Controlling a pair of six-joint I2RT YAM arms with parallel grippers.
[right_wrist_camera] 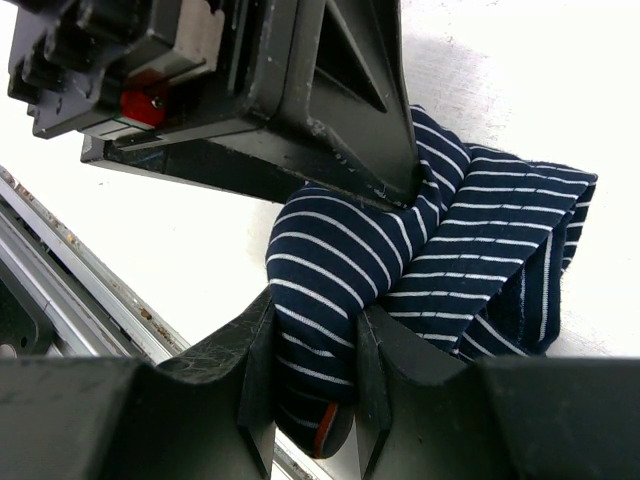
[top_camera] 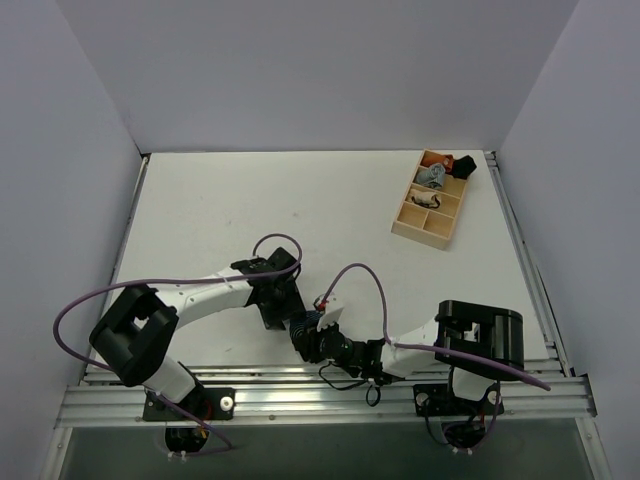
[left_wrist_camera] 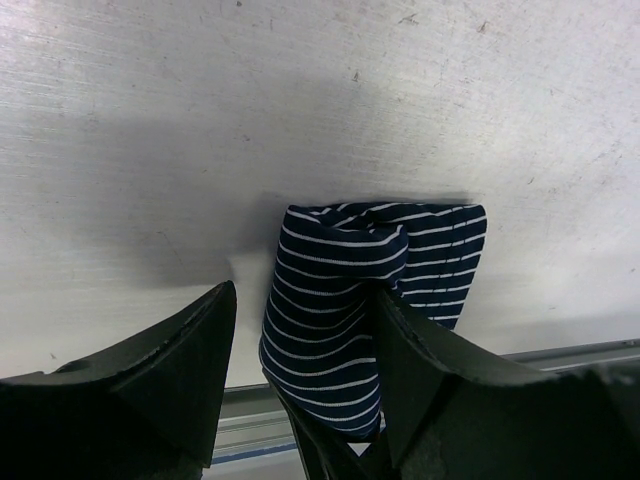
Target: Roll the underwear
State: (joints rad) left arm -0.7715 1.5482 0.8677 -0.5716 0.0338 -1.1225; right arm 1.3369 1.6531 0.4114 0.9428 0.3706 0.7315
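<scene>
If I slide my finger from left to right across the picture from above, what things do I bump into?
Left arm's black elbow → striped underwear → wooden tray.

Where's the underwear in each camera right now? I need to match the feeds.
Top external: underwear low centre, only a striped sliver showing.
Left wrist: lower centre of the frame.
Right wrist: centre to right, one end pinched in the right gripper.
Shared landmark: the aluminium rail at the near edge.
</scene>
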